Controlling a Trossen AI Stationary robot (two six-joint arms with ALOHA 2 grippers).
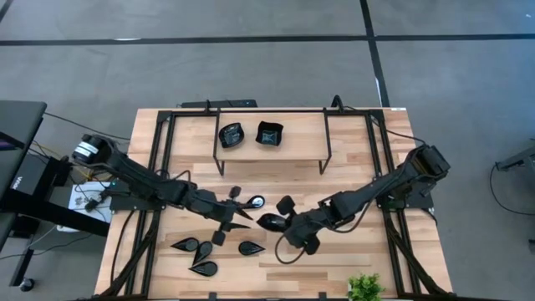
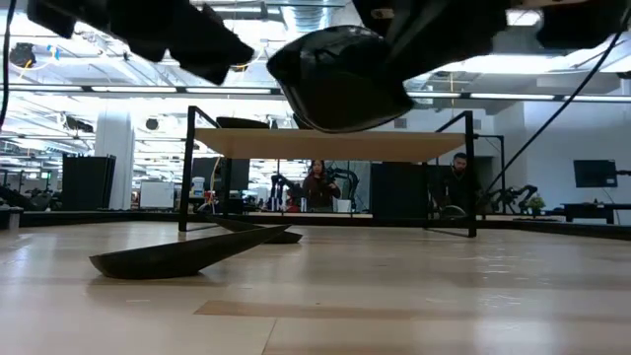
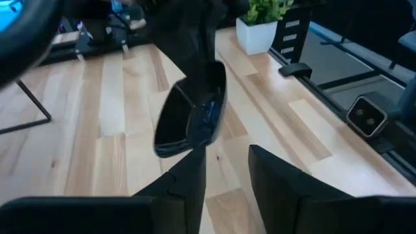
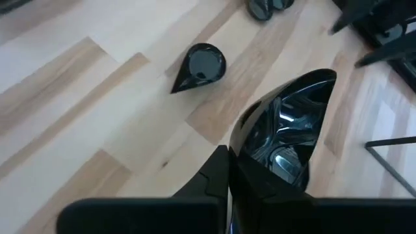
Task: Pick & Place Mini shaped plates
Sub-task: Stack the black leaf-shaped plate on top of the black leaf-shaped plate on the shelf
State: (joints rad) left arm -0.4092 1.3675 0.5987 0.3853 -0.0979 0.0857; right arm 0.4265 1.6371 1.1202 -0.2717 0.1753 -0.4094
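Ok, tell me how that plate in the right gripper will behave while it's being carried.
The plate looks rigid, so it probably won't flex. Its glossy surface mirrors the lights, so it may be slippery. The right gripper is shut on one edge only, with most of the dish sticking out past the fingers, so it could pivot or slide out. It looks like glazed ware, so a drop might chip it.

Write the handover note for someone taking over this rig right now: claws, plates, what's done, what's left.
Right claw: shut on a glossy black teardrop plate, lifted above mid-table.
Left claw: open, empty, just beside that plate.
Done: a wavy-round black dish and a square black dish sit on the raised wooden shelf.
Left: four black teardrop dishes lie on the table's front left, plus the held plate.
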